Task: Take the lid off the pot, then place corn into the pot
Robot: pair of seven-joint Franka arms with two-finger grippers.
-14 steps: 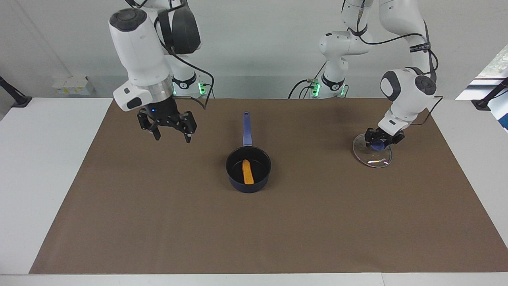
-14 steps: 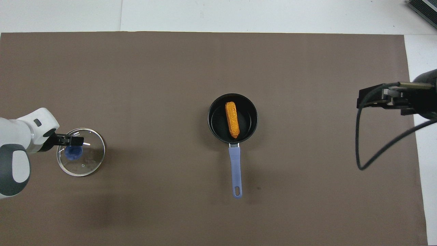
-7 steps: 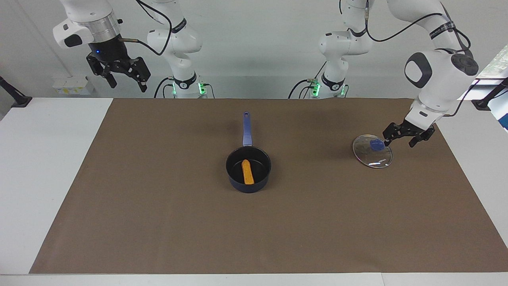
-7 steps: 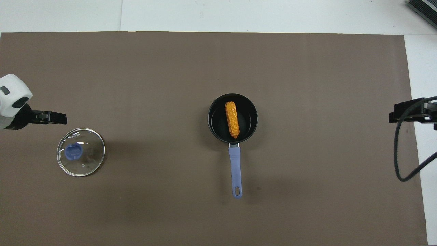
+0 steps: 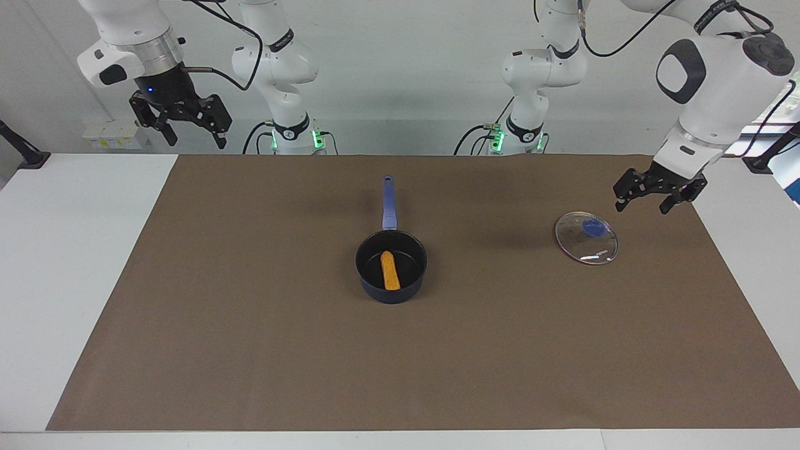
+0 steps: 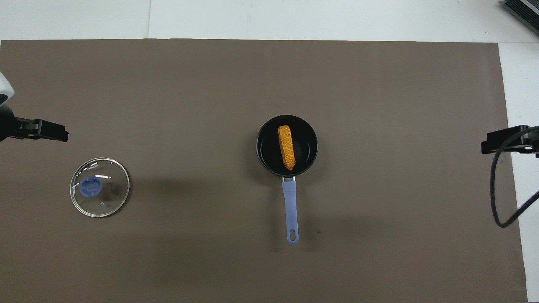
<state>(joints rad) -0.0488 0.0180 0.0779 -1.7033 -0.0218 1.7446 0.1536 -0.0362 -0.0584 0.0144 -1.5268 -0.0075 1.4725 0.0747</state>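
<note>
Corn (image 6: 286,147) lies in the pot (image 6: 264,159), long axis along the handle, which points toward the robots. Lid (image 5: 586,237) sits flat toward the left arm's end. Left gripper (image 5: 650,199) and right gripper (image 5: 192,127) hang spread, empty.

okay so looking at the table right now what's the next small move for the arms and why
Probably none beyond pulling both arms back to rest. The corn already lies inside the pot, and the lid sits flat on the mat toward the left arm's end. The left tool is open in the air beside the lid, apart from it; the right tool is raised, open and empty.

Corn (image 5: 390,270) inside pot (image 5: 391,287); lid (image 5: 586,237) flat apart
</note>
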